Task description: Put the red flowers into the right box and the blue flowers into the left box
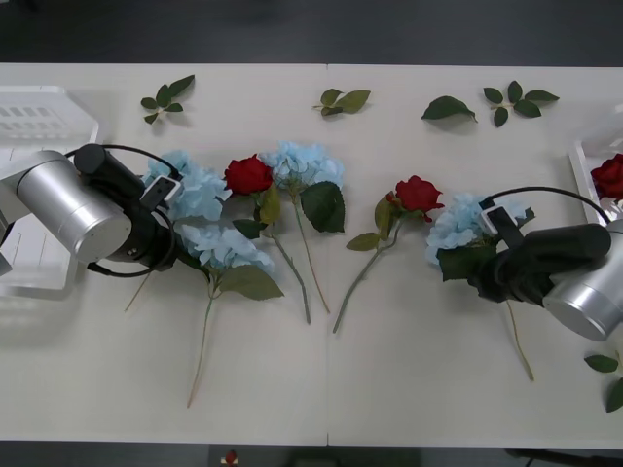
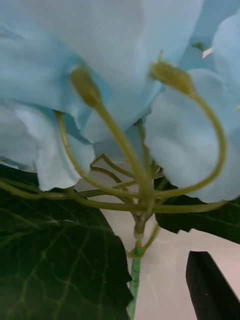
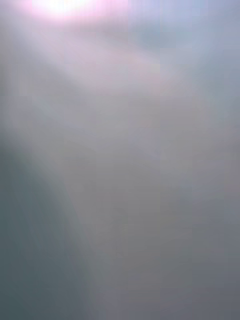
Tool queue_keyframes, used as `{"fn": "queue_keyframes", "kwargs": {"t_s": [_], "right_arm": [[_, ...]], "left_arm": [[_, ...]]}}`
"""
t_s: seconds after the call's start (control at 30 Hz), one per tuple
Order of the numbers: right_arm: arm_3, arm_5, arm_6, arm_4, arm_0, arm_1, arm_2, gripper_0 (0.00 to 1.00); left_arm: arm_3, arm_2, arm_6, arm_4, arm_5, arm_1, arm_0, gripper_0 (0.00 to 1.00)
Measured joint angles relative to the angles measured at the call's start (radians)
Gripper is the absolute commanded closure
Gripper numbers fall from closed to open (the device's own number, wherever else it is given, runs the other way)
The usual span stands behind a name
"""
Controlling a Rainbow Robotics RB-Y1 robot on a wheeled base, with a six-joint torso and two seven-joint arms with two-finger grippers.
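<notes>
You are looking at two arms wearing brushed silver cylindrical forearm casings, each narrowing into a matte black wrist. A thin black cable is looping over each wrist. The left gripper (image 1: 167,209) and right gripper (image 1: 477,255) are each carrying a small pale rectangular block on top.

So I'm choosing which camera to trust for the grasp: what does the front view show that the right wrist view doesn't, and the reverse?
Front only: the layout, with two red roses on the table, a third in the right box, and the left tool at the left hydrangeas. Right wrist only: the green stalks branching under the petals, and one black finger. Shared: the pale-blue hydrangea at the right tool.
</notes>
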Motion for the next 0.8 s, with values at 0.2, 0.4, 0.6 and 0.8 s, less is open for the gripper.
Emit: {"fn": "queue_keyframes", "kwargs": {"t_s": [0.2, 0.4, 0.6, 0.8], "right_arm": [[0.008, -0.019, 0.000, 0.000, 0.000, 0.008, 0.000, 0.65], [0.012, -0.029, 0.000, 0.000, 0.000, 0.008, 0.003, 0.86], [0.015, -0.046, 0.000, 0.001, 0.000, 0.008, 0.021, 1.00], [0.017, -0.067, 0.000, 0.002, 0.000, 0.008, 0.022, 1.00]], "left_arm": [[-0.005, 0.000, 0.000, 0.000, 0.000, 0.011, 0.000, 1.00], [-0.007, 0.042, 0.000, 0.008, 0.006, 0.011, 0.000, 1.00], [-0.055, 0.155, -0.017, 0.055, 0.105, 0.037, 0.000, 1.00], [-0.058, 0.321, -0.168, 0.110, 0.197, 0.044, 0.004, 1.00]]}}
